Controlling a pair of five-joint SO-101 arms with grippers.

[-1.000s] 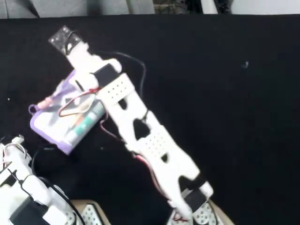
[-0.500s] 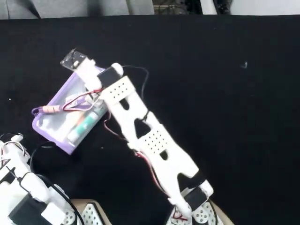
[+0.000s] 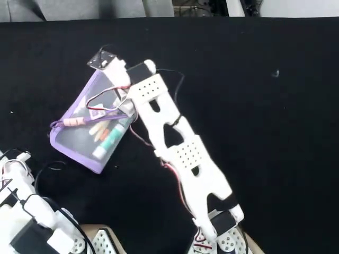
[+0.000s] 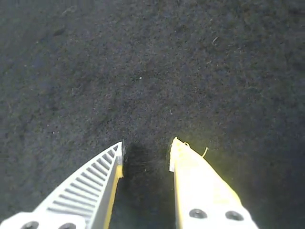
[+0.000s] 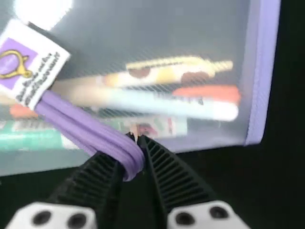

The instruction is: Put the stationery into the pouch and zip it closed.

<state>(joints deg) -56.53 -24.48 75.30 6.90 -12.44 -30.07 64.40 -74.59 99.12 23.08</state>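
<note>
The right gripper (image 5: pixel 136 140) is clamped on the purple loop (image 5: pixel 90 129) of the pouch (image 3: pixel 87 132); over the last second it has dragged the pouch toward the middle of the black surface (image 3: pixel 254 106) and swung it steeper; pens (image 5: pixel 167 98) lie inside; the zip is not being drawn, and I cannot see it shut; the left gripper (image 4: pixel 145 150) hangs open, empty.
</note>
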